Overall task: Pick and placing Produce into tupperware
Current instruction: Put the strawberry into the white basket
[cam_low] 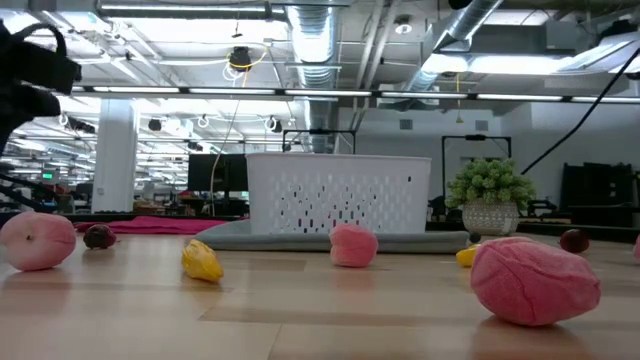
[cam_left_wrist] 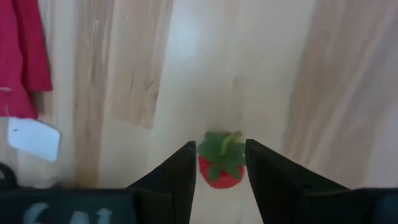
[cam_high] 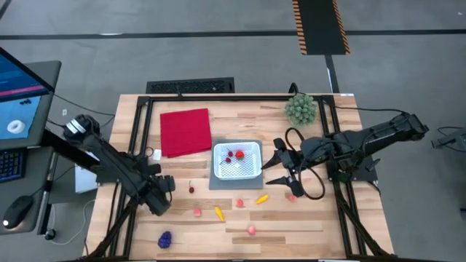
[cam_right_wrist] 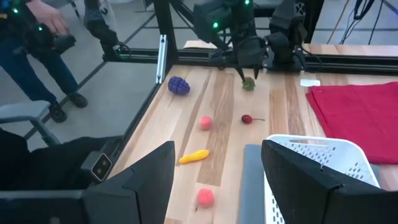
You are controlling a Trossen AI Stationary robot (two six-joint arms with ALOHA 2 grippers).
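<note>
1. Left end effector (cam_left_wrist: pixel 221 168) is partly open above a red strawberry (cam_left_wrist: pixel 221 163) at the counter (cam_high: pixel 306 225).
2. Right end effector (cam_high: pixel 279 172) is held open beside the white tupperware (cam_high: pixel 237 161), where red produce (cam_high: pixel 239 154) is seen.

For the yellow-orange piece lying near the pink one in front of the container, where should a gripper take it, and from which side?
Take the yellow-orange piece from above, across its narrow middle. It lies flat and elongated on the table, so fingers should straddle its short width, clear of the pink piece beside it.
</note>
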